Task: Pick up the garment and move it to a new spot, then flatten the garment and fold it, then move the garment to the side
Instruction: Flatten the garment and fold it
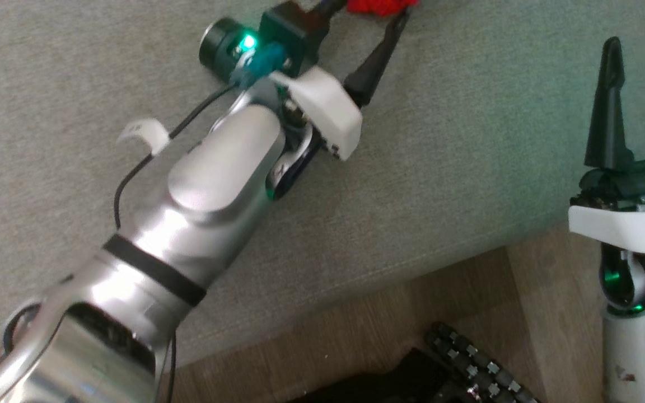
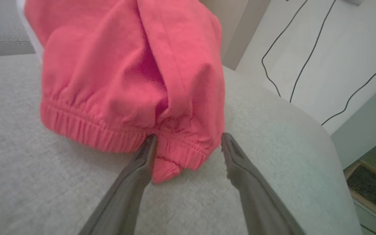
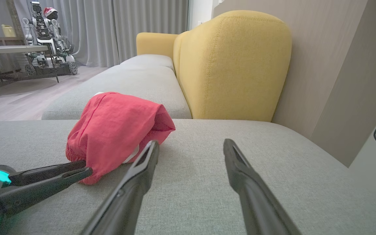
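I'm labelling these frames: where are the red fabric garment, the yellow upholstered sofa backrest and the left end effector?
Red fabric garment (image 3: 116,130), right wrist view, middle of the bunched cloth.
Yellow upholstered sofa backrest (image 3: 233,65), right wrist view, its front face.
Left end effector (image 2: 188,136), left wrist view, midway between fingertips.

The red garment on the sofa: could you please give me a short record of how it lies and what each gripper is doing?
item: red garment, bunched up, not flattened
surface: grey seat cushion
behind: yellow backrest
left gripper: fingers apart, a corner of the elastic hem between them
right gripper: open, empty, low over the cushion beside the garment
task stage: garment not yet lifted
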Controlling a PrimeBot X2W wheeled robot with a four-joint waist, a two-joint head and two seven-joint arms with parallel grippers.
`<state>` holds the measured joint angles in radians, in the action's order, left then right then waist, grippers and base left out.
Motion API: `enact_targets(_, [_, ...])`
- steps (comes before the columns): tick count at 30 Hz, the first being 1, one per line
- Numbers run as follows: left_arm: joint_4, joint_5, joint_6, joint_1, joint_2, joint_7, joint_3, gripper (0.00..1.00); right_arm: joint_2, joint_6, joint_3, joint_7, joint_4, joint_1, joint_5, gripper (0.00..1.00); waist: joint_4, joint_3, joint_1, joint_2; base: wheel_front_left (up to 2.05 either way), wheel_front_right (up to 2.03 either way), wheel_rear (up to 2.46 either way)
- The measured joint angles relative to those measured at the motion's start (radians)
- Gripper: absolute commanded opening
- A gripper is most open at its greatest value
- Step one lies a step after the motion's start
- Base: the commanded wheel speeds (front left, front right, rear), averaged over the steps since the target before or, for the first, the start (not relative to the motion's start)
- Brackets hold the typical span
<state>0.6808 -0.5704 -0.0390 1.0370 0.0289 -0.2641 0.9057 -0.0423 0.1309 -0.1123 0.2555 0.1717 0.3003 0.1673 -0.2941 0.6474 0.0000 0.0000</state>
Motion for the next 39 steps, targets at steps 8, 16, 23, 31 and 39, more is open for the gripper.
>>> enact_targets(8, [0.135, -0.005, 0.080, 0.120, -0.012, 0.021, 0.137, 0.00, 0.000, 0.000, 0.024, 0.000, 0.014, 0.002, 0.018, 1.00, -0.020, 0.007, 0.0000, 0.0000, 0.00, 0.00, 0.00])
enact_targets(16, [0.181, -0.025, 0.082, 0.135, -0.010, 0.017, 0.187, 0.00, 0.000, 0.000, 0.023, 0.000, 0.021, 0.003, 0.019, 1.00, -0.009, -0.031, 0.0002, 0.0000, 0.00, 0.00, 0.00])
enact_targets(23, [0.029, -0.162, 0.007, 0.132, 0.025, 0.015, 0.154, 0.00, 0.000, 0.000, 0.023, 0.000, 0.005, -0.003, 0.019, 1.00, 0.013, -0.125, 0.0001, 0.0000, 0.00, 0.00, 0.00])
enact_targets(31, [-0.178, -0.415, -0.019, 0.220, 0.019, 0.132, 0.086, 0.00, 0.000, 0.000, 0.021, 0.000, -0.018, -0.055, 0.022, 1.00, 0.022, -0.280, 0.0000, 0.0000, 0.00, 0.00, 0.00])
enact_targets(39, [-0.216, -0.575, 0.119, 0.252, 0.023, 0.258, -0.023, 0.00, 0.000, 0.000, 0.024, 0.000, -0.020, -0.080, 0.037, 1.00, 0.011, -0.362, -0.0001, 0.0000, 0.00, 0.00, 0.00])
